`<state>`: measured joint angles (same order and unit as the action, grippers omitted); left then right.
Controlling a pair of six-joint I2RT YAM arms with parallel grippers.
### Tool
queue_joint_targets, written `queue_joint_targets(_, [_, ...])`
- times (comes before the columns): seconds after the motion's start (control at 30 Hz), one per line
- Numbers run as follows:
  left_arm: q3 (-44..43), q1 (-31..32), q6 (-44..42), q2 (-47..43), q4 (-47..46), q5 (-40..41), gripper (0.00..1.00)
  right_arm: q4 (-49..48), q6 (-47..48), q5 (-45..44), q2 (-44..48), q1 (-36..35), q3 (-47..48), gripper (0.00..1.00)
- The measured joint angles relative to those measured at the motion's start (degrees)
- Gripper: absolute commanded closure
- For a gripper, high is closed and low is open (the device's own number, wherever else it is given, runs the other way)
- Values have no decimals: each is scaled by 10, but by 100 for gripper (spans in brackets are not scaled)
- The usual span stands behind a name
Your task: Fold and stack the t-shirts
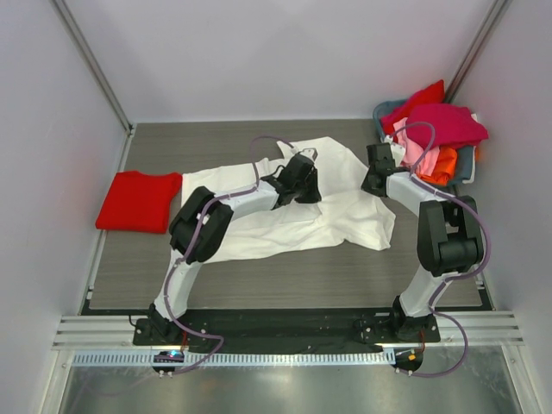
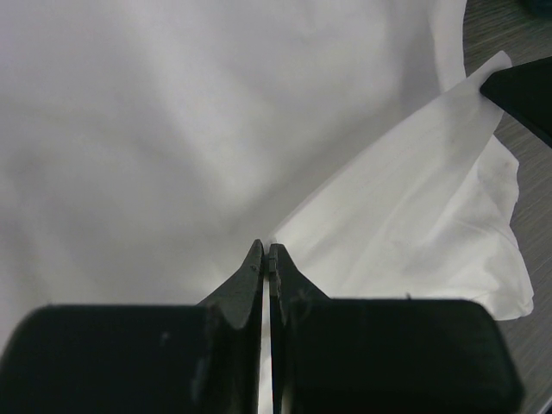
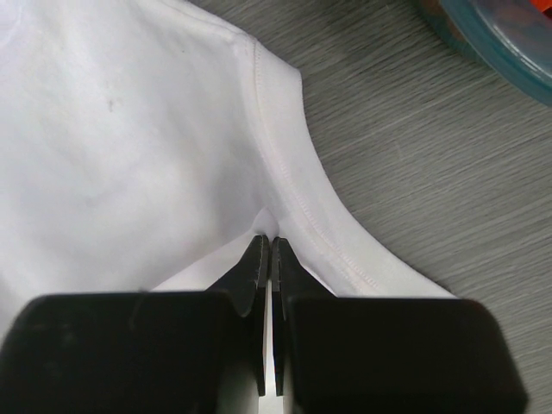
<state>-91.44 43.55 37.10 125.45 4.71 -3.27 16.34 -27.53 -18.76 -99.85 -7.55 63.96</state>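
Grey table (image 1: pixel 259 280): left gripper (image 2: pixel 266 252), right gripper (image 3: pixel 266 244) both clamped on white t-shirt (image 1: pixel 349 216); left arm (image 1: pixel 233 207) covers shirt middle.

The left arm (image 1: pixel 233 207) hides the middle of the white shirt (image 1: pixel 345 216) from above. The basket (image 1: pixel 467 162), at the far right corner of the table (image 1: pixel 259 276), is mostly buried under the shirt pile (image 1: pixel 440 129); the right wrist view clips it, blurred.

No writing, label, brand mark, number or sign can be read in any of the views. The white t-shirt (image 1: pixel 345 216) shows only plain cloth where it faces the cameras.
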Motion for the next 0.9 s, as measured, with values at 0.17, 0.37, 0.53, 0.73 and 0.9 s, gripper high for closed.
queue_joint_targets(0.17, [15, 1, 0, -8, -16, 0, 100, 0, 3, -2, 4, 0, 0, 98])
queue_joint_targets(0.37, [15, 1, 1, -10, -24, 2, 100, 1, 8, -4, 6, 0, 7, 97])
queue_joint_targets(0.53, [17, 1, 4, -10, -25, 7, 100, 5, 13, -1, 6, -3, 26, 97])
queue_joint_targets(0.73, [31, 1, 9, -10, -26, 20, 100, 4, 22, 0, -9, -23, 55, 97])
queue_joint_targets(0.9, [47, 0, 16, -15, -25, 37, 100, 4, 30, -2, -34, -41, 72, 97])
